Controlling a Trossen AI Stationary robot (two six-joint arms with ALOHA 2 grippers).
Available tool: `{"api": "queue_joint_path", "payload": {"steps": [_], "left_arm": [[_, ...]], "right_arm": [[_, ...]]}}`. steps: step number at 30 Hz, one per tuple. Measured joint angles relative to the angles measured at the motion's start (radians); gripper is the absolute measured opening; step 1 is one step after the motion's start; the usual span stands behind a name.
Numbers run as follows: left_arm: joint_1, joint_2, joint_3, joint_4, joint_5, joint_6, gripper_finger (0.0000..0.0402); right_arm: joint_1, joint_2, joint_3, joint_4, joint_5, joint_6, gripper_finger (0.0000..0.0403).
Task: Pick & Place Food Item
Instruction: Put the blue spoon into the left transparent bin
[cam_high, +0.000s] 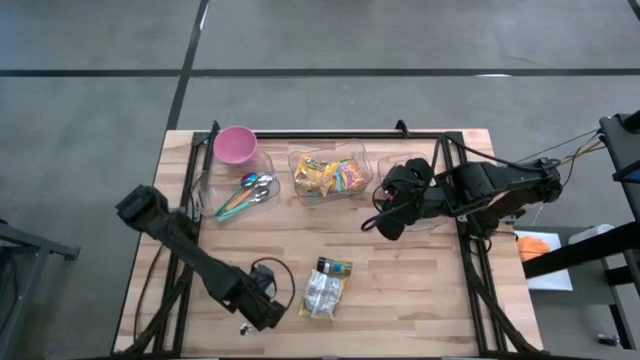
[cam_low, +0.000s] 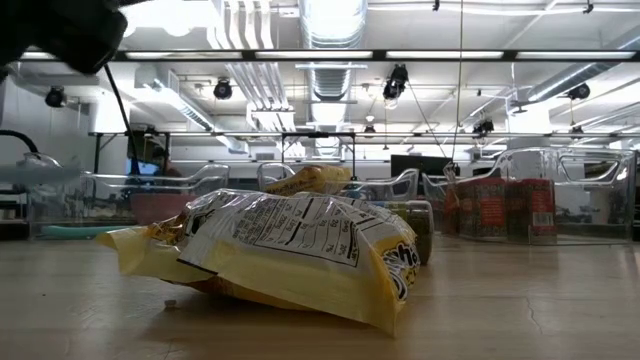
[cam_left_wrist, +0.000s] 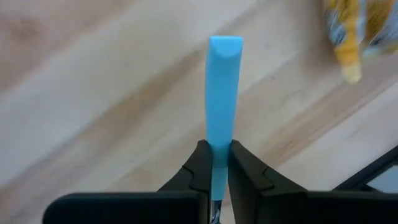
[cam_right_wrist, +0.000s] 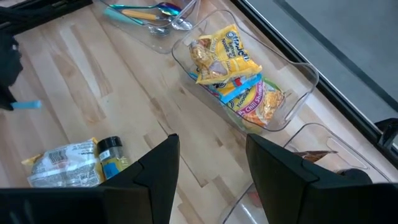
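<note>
A yellow-and-silver snack bag (cam_high: 322, 295) lies flat on the wooden table near its front edge and fills the low view (cam_low: 290, 250). A small jar (cam_high: 335, 267) with a dark lid sits against the bag's far end. My left gripper (cam_high: 262, 308) is just left of the bag, pointing down, shut on a light-blue flat utensil handle (cam_left_wrist: 224, 93). My right gripper (cam_right_wrist: 211, 174) hangs open and empty above the table's far right, over a clear bin (cam_high: 425, 195). My left gripper pinches the blue handle between its two fingers (cam_left_wrist: 200, 163) partway along its length (cam_left_wrist: 221, 142), with a bit of metal showing behind the fingers. The fingers point down and the handle lies across them. The handle's blue free end (cam_left_wrist: 225, 45) sticks out sideways from the fingertips over the wood.
Along the far edge stand a pink bowl (cam_high: 235, 145), a clear tray of coloured utensils (cam_high: 245, 192) and a clear bin of snack packets (cam_high: 330, 175). Bare wood lies in the table's middle (cam_high: 300, 235) and at its near right.
</note>
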Motion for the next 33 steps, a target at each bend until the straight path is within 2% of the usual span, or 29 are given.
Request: {"api": "queue_joint_path", "payload": {"steps": [8, 13, 23, 33], "left_arm": [[0.087, -0.159, 0.000, -0.199, -0.081, 0.071, 0.0027], [0.193, -0.257, 0.000, -0.292, -0.133, 0.166, 0.0027], [0.535, -0.431, 0.000, -0.342, -0.158, 0.504, 0.0027], [0.879, -0.498, 0.000, -0.387, -0.075, 0.874, 0.0027]], "right_arm": [[0.000, 0.000, 0.000, 0.001, 0.000, -0.007, 0.0182], [0.000, 0.000, 0.000, 0.002, 0.001, -0.007, 0.0182], [0.000, 0.000, 0.000, 0.004, 0.002, -0.007, 0.0182], [0.000, 0.004, 0.000, 0.015, 0.003, 0.007, 0.0182]]}}
